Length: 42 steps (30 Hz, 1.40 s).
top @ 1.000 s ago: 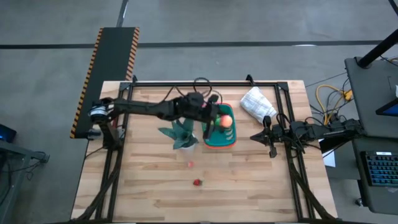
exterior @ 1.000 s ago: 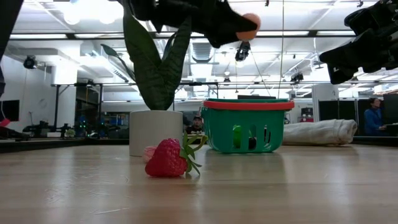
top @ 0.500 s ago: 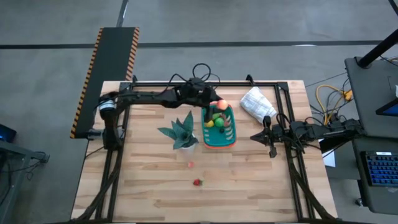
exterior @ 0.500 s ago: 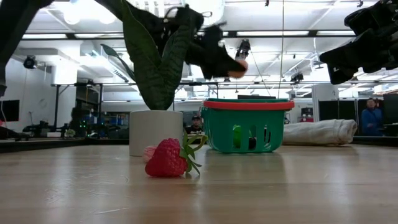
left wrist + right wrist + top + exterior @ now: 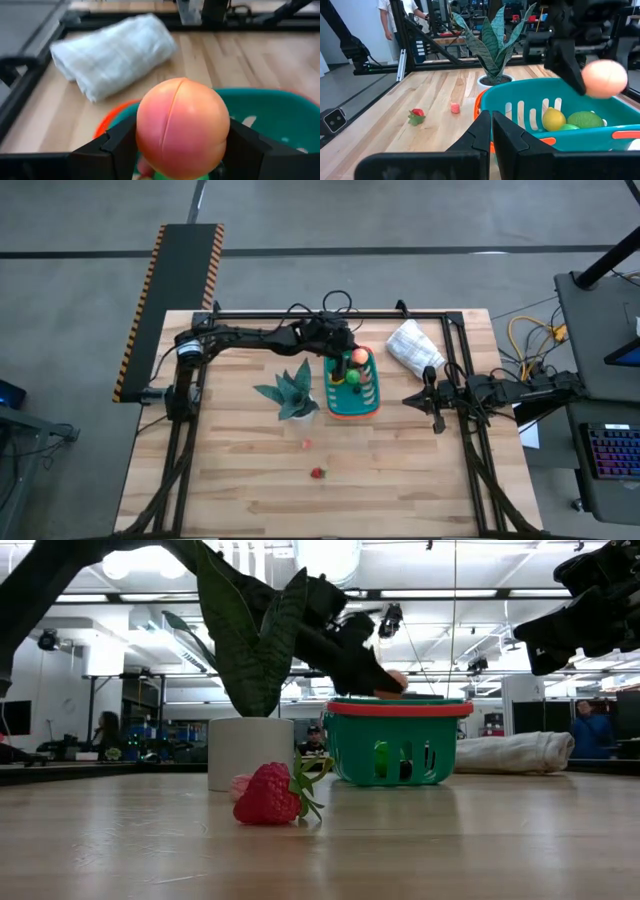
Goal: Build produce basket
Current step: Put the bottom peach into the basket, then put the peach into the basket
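Note:
The teal basket (image 5: 355, 388) with its orange band stands on the table right of the potted plant; it holds a yellow and several green toy pieces (image 5: 570, 120). My left gripper (image 5: 352, 359) is shut on a peach (image 5: 182, 127) just above the basket's far rim (image 5: 398, 700). My right gripper (image 5: 425, 401) is shut and empty, right of the basket, above the table. A toy strawberry (image 5: 318, 473) and a small pink piece (image 5: 306, 444) lie on the table nearer the front. My left gripper pinches the peach's two opposite sides (image 5: 142, 132) between its two fingers. The fingers (image 5: 570, 65) come slanting down from the table's far left. The peach is lifted clear, over the basket's far end.
A potted teal spiky plant (image 5: 292, 392) stands left of the basket. A rolled white cloth (image 5: 414, 346) lies at the far right. Bare wood lies along the near half of the table. People stand in the room beyond.
My left gripper, holding the peach, has drawn back from over the basket toward the table's far edge and come down, so that the peach now hangs just above the basket's far rim. The basket has stayed in place.

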Each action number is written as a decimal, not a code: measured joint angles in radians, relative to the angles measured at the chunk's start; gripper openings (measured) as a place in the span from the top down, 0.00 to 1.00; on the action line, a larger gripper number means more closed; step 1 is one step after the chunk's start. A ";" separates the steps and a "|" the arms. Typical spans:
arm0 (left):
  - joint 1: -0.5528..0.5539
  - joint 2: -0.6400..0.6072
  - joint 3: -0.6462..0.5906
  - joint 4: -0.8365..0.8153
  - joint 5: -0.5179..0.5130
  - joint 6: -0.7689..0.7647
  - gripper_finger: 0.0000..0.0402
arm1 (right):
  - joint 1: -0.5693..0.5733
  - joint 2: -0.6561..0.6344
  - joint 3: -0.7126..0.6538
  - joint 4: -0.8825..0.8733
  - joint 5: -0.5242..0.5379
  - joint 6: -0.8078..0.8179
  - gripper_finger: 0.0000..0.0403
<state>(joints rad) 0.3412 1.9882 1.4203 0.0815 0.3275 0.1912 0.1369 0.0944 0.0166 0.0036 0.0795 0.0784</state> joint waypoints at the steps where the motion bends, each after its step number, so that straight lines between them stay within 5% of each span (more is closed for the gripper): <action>1: 0.000 0.007 0.003 -0.012 -0.007 -0.001 0.48 | 0.000 0.000 0.000 0.000 0.000 0.000 0.98; 31: 0.000 0.046 0.002 -0.011 -0.021 -0.017 0.44 | 0.000 0.000 0.000 0.000 0.000 0.000 0.98; 42: -0.003 0.045 0.001 -0.008 -0.029 -0.024 0.20 | 0.000 0.000 0.000 0.000 0.000 0.000 0.98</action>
<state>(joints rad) 0.3386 2.0327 1.4211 0.0739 0.2985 0.1668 0.1370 0.0944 0.0166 0.0037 0.0795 0.0783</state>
